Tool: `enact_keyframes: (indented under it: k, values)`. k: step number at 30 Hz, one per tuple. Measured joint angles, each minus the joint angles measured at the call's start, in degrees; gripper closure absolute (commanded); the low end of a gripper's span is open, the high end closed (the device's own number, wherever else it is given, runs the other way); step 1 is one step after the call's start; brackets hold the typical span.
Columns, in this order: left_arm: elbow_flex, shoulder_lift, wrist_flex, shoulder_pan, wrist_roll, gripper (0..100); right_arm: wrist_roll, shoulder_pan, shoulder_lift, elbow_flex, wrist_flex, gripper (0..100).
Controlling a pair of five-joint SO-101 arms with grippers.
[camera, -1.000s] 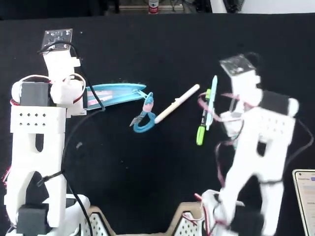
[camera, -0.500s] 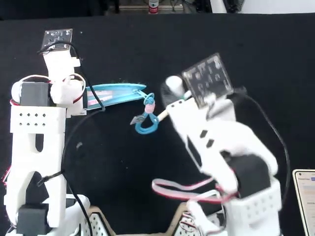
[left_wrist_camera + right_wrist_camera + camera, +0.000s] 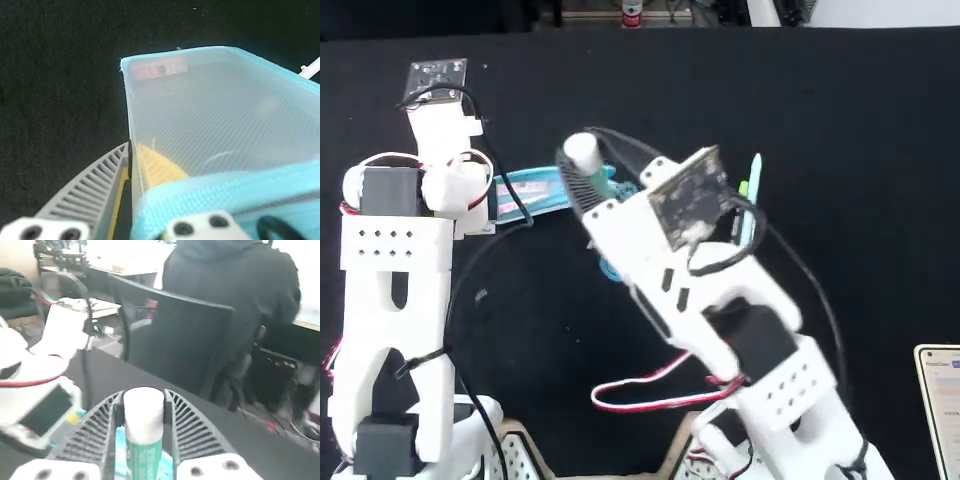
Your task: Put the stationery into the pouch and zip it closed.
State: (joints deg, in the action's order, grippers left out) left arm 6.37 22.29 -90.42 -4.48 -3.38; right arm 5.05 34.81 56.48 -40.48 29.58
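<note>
The clear pouch point(image 3: 545, 190) with teal edging is held up on edge, and my left gripper point(image 3: 496, 203) is shut on its end. In the left wrist view the pouch point(image 3: 215, 115) stretches away from my left gripper point(image 3: 131, 150). My right gripper point(image 3: 586, 168) hangs over the pouch's far end, shut on a glue stick point(image 3: 582, 152) with a white cap and green label. That glue stick point(image 3: 143, 440) stands between the jaws of my right gripper point(image 3: 143, 397). A teal pen point(image 3: 753, 195) lies beyond the right arm. The pouch's blue loop point(image 3: 609, 268) pokes out under the arm.
A white pen tip point(image 3: 312, 67) shows past the pouch. A phone point(image 3: 940, 400) lies at the table's right edge. The left arm's body point(image 3: 35, 385) stands close to the right gripper. A chair point(image 3: 175, 345) stands behind the table.
The right arm has swung from the table's right side leftward across the middle, carrying the glue stick to the pouch's far end. It now covers the white pen. The left arm has kept still.
</note>
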Motion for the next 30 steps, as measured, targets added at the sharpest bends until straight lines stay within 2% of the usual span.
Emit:
enact_keyframes:
  k: [6,10,15,18,24,30]
  values:
    - [0.0,0.0,0.0,0.0,-0.1,97,-0.1,6.3,0.0,-5.6,-13.7,98.8]
    - [0.0,0.0,0.0,0.0,0.1,97,-0.1,8.4,1.9,-5.9,-17.1,98.8]
    - [0.0,0.0,0.0,0.0,-0.2,97,-0.1,8.6,7.3,-9.1,-19.1,98.8]
    - [0.0,0.0,0.0,0.0,-0.2,97,-0.1,8.6,7.6,-14.8,-25.5,98.8]
    - [0.0,0.0,0.0,0.0,-0.2,97,0.0,8.1,7.6,-27.8,-45.3,98.8]
    - [0.0,0.0,0.0,0.1,-0.2,97,-0.1,5.3,8.1,-31.0,-49.6,98.8]
